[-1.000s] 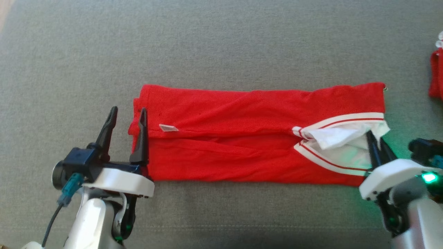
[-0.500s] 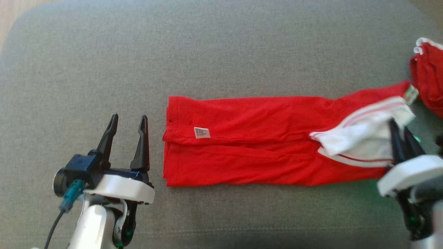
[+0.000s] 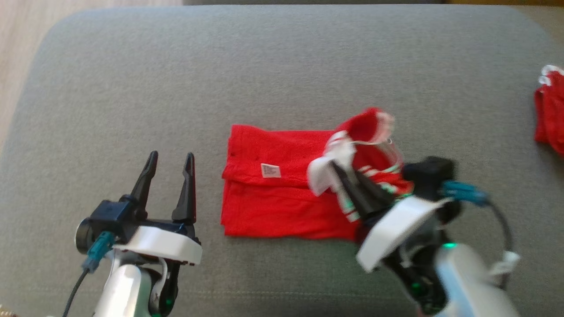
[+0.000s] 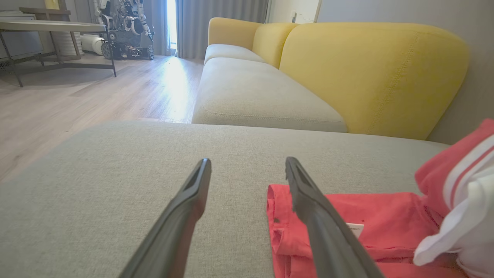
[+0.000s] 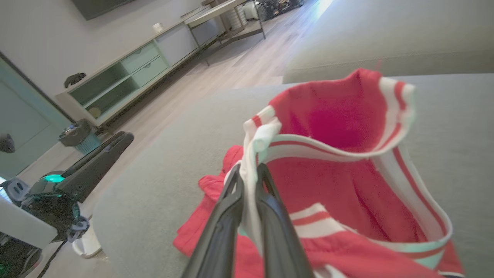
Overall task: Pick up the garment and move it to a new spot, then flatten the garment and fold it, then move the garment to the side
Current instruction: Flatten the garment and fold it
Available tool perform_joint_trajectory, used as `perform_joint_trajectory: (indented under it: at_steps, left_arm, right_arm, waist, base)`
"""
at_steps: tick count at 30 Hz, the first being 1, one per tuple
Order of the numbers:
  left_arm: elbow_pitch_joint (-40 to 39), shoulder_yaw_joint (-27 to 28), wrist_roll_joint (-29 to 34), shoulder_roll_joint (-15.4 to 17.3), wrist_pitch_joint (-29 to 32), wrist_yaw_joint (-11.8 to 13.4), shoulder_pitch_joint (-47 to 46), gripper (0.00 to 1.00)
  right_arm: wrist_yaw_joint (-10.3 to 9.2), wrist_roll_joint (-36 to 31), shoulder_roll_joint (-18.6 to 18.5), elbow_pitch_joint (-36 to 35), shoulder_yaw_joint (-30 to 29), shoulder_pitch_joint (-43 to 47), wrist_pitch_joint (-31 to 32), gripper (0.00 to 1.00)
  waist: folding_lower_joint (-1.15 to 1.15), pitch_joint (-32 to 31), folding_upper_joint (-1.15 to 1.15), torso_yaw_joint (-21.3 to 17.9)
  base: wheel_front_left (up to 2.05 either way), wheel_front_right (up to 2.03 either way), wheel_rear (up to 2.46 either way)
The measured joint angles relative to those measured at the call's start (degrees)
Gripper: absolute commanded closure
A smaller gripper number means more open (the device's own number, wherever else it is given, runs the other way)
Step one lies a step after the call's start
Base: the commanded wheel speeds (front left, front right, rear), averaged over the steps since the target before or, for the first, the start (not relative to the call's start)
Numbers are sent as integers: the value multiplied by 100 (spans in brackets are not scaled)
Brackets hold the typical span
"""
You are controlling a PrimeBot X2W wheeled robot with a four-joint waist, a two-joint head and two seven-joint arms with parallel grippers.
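Note:
A red garment [image 3: 269, 202] with white striped trim lies on the grey cushion [image 3: 282, 66]. Its left half is flat, with a small white label facing up. My right gripper [image 3: 341, 171] is shut on the white-trimmed end, which it holds raised and bunched over the garment's right part. The right wrist view shows the fingers [image 5: 235, 193] pinching the white edge of the garment [image 5: 332, 123]. My left gripper [image 3: 172, 158] stands open just left of the garment, touching nothing. In the left wrist view, the left gripper [image 4: 247, 166] is open over bare cushion, with the garment [image 4: 347, 216] at the right.
Another red cloth [image 3: 548, 114] lies at the cushion's right edge. Wooden floor [image 3: 17, 53] shows beyond the cushion's rounded far left corner. A yellow sofa back [image 4: 366, 73] stands behind, with a table [image 4: 50, 27] out on the floor.
My right gripper has carried the white-trimmed end up and to the left, over the garment's middle. The long strip is now partly folded over. The camera has shifted. The left gripper stays open.

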Motion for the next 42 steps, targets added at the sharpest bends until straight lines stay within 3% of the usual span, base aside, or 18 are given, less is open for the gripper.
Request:
perform_joint_trajectory:
  at_steps: [6,16,17,18,24,29,34,42]
  left_arm:
    - [73,-111,-1,-24,0,-45,-41,0]
    - [120,-226,-59,-56,0,-44,-190,0]
    - [121,-230,-59,-57,0,-44,-190,0]
    - [122,-231,-59,-58,0,-43,-190,0]
    - [123,-220,-59,-69,0,-42,-208,0]
    - [122,-185,-35,-71,0,-43,-216,0]
    - [122,-121,14,-71,0,-41,-211,0]
    - [108,9,99,-44,0,-37,-68,0]
  right_arm:
    - [0,767,11,1169,1033,-694,-661,100]
    - [-1,1295,5,2442,1735,-1512,-1457,100]
    - [-1,1330,-1,2524,1814,-1574,-1534,54]
    - [-1,1368,-2,2561,1897,-1625,-1622,0]
    - [-1,1390,-3,2459,2325,-1949,-2117,0]
    - [0,1174,1,2022,2127,-2014,-2447,0]
    - [-1,646,-31,1555,1115,-1850,-2540,0]
    - [-1,-279,-271,1067,-951,-566,-2199,0]
  waist:
    - [0,170,0,328]
    - [0,404,0,606]
    - [0,413,0,606]
    - [0,418,0,598]
    - [0,397,0,466]
    - [0,338,0,301]
    - [0,228,0,136]
    - [0,20,0,-51]
  base:
    - [0,0,0]
    - [0,0,0]
    - [0,0,0]
    - [0,0,0]
    - [0,0,0]
    - [0,0,0]
    - [0,0,0]
    - [0,0,0]
